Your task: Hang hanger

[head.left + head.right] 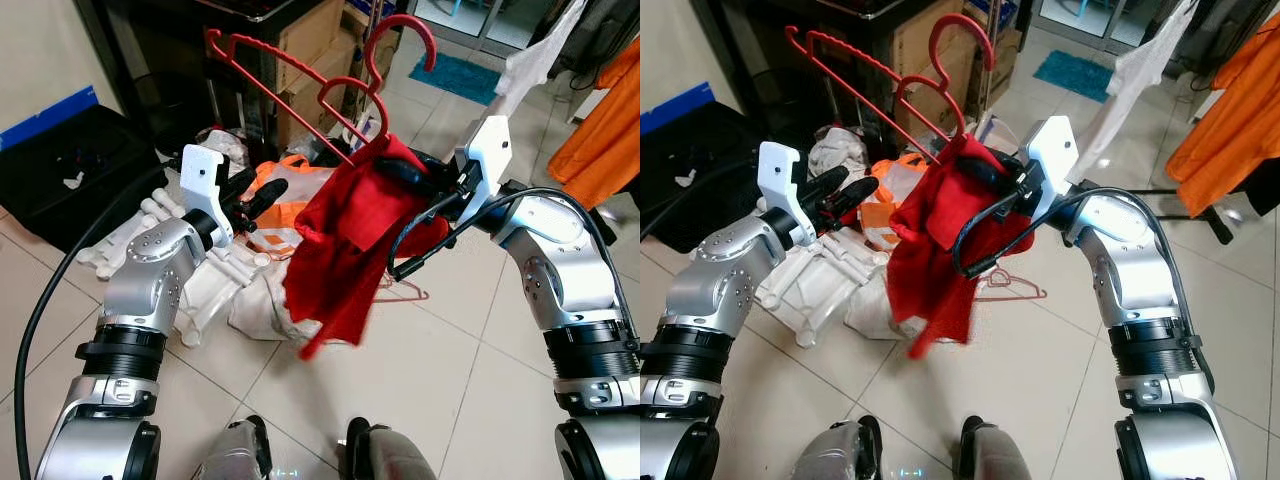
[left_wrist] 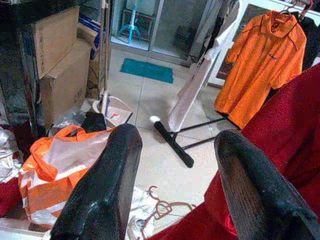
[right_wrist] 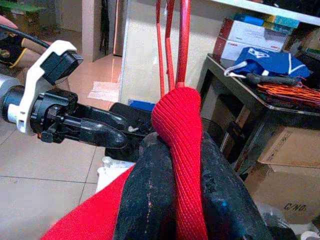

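A red hanger point(image 1: 300, 80) with a big hook point(image 1: 405, 40) sticks up from a red garment point(image 1: 345, 240) that droops over it. My right gripper point(image 1: 405, 172) is shut on the garment's top fold and the hanger under it; in the right wrist view the red cloth point(image 3: 182, 150) is pinched between both black fingers point(image 3: 145, 195). My left gripper point(image 1: 255, 195) stands open just left of the garment, holding nothing; its two fingers point(image 2: 102, 185) are spread apart in the left wrist view.
On the tiled floor lie a heap of white cloth point(image 1: 240, 290), an orange bag point(image 1: 290, 200) and another hanger point(image 1: 1010, 285). Cardboard boxes point(image 1: 310, 50) and a dark shelf stand behind. An orange shirt point(image 2: 260, 60) hangs on a rack at the right.
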Controlling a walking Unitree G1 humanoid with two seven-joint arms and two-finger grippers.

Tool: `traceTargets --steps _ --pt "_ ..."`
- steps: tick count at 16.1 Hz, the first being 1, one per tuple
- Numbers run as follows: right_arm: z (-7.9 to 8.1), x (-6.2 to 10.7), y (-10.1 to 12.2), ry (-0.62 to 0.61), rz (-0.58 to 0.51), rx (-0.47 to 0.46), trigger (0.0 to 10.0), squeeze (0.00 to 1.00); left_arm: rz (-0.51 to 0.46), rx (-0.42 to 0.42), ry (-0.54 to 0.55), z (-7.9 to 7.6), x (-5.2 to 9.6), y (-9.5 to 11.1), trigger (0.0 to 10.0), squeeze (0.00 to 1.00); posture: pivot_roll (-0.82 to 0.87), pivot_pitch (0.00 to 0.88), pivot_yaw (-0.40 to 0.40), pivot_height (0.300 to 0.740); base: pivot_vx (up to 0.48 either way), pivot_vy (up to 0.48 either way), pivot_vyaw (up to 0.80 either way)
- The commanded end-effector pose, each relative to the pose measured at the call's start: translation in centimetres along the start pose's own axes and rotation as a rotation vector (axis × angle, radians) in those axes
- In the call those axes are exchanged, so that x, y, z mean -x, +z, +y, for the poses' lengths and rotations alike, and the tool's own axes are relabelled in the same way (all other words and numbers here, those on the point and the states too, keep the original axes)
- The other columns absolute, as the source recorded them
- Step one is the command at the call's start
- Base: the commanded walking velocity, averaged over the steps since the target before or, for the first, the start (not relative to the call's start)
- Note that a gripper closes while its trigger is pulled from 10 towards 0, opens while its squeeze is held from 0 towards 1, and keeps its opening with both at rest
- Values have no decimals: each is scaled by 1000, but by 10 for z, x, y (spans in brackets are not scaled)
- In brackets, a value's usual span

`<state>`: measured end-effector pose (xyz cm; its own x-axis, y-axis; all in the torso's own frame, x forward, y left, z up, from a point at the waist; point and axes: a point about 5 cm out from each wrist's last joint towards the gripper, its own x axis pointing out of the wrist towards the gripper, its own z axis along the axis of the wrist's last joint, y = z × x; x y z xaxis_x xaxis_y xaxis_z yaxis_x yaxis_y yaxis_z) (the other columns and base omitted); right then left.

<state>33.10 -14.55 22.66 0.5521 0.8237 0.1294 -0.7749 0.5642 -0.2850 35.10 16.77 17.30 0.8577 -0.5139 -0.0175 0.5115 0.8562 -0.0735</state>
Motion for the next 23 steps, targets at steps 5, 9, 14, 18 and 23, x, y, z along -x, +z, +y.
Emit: traceTargets --steps 5,9,14,18,23 --pt "0 -1 9 13 -35 21 0 0 -7 -20 -12 -2 -2 5 10000 0 -109 147 -47 740 0 0 0" --pt "0 -1 9 13 -35 21 0 0 -7 -20 -12 -2 -2 5 10000 0 -109 147 -47 740 0 0 0" --pt "10 6 -63 -78 120 -122 0 0 7 10 -111 -25 -6 -18 10000 0 -121 179 -41 740 0 0 0" --pt "10 6 -62 -74 114 -121 0 0 12 -14 -176 -34 -6 -19 10000 0 -122 184 -44 740 0 0 0" --pt "6 -1 -49 -51 60 -95 0 0 135 -65 -258 -36 2 -40 10000 0 -120 190 -46 740 0 0 0"
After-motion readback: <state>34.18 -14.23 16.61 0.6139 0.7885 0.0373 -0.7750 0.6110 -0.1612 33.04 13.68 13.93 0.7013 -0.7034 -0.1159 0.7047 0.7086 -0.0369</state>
